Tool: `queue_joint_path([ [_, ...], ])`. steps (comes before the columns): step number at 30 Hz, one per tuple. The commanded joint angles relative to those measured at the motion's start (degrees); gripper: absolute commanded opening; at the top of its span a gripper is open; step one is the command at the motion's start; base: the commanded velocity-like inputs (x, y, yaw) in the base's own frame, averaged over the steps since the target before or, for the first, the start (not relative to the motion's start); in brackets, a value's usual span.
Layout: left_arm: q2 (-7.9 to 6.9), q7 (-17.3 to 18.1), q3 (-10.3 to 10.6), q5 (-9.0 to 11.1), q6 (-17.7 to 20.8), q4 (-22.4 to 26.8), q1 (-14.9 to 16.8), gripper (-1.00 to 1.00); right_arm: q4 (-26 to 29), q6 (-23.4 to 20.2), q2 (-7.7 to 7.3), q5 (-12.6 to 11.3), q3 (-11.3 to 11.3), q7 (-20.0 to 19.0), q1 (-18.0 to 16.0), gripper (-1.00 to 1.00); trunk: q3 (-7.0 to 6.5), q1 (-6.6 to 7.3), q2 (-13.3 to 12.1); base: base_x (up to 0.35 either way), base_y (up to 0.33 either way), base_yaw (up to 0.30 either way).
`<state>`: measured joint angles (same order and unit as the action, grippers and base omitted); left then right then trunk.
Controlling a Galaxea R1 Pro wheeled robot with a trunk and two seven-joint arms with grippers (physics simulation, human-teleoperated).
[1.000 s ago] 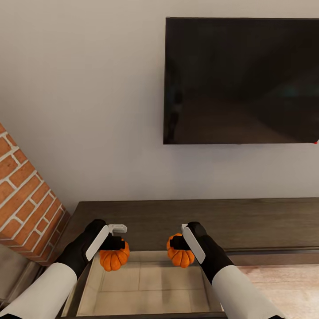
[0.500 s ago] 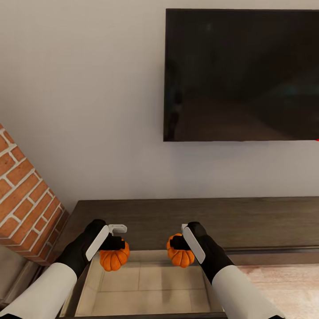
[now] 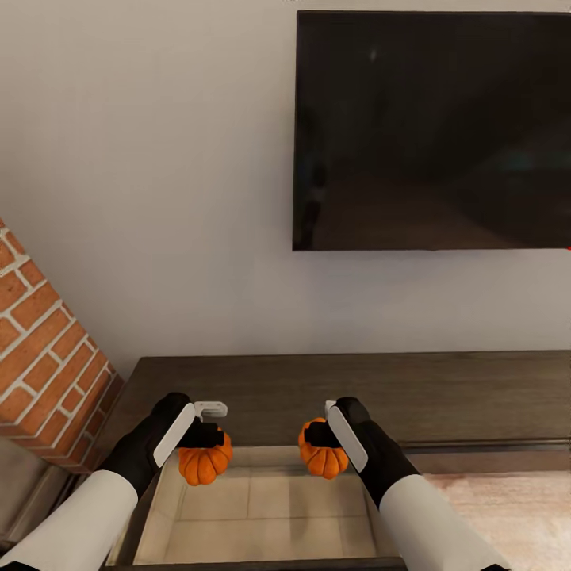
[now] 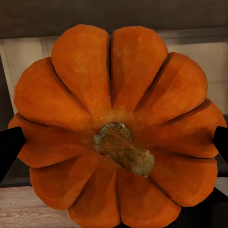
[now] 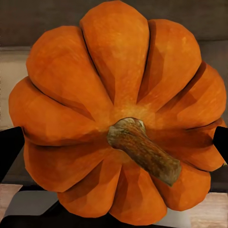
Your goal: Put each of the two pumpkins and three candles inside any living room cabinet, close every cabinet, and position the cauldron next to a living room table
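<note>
Head view: the left hand (image 3: 204, 434) is gripping one pumpkin (image 3: 204, 463) and the right hand (image 3: 319, 433) the other pumpkin (image 3: 323, 459), both hanging over the back edge of the cabinet's (image 3: 333, 392) open drawer (image 3: 262, 511).

Left wrist view: dark fingertips (image 4: 10, 147) are pressing the pumpkin's (image 4: 118, 123) sides.

Right wrist view: fingertips (image 5: 9, 146) are clamping the other pumpkin (image 5: 118, 114).

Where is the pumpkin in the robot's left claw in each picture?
Head view: the left pumpkin hangs low and left of centre, over the open drawer.
Left wrist view: same pumpkin, close up, stem toward the camera.
Right wrist view: that is the other pumpkin.
Shared landmark: the pale drawer interior behind each pumpkin.
</note>
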<state>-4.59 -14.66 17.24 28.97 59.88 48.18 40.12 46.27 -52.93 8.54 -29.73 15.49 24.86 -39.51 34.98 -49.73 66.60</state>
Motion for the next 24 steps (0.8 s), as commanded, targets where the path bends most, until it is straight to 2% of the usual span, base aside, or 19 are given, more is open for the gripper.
queue_joint_path([
  [1,-0.07,-0.55,0.25,0.54,0.12,0.07,0.04,-1.0,0.05,-0.07,-0.02,-0.68,0.14,0.63,-0.04,-1.0,0.05,0.01,0.04,-0.162,0.0,0.0],
  [20,-0.07,-0.55,0.25,0.52,0.12,0.12,0.04,-1.0,0.05,-0.07,0.03,-0.68,0.23,0.62,-0.04,-1.0,0.05,0.01,0.04,-0.053,0.0,0.0],
  [24,-0.05,-0.55,0.25,0.55,0.12,0.09,0.04,-1.0,0.04,-0.09,-0.01,-0.68,0.24,0.62,-0.04,-1.0,0.77,-0.87,1.64,0.0,0.0,0.0],
])
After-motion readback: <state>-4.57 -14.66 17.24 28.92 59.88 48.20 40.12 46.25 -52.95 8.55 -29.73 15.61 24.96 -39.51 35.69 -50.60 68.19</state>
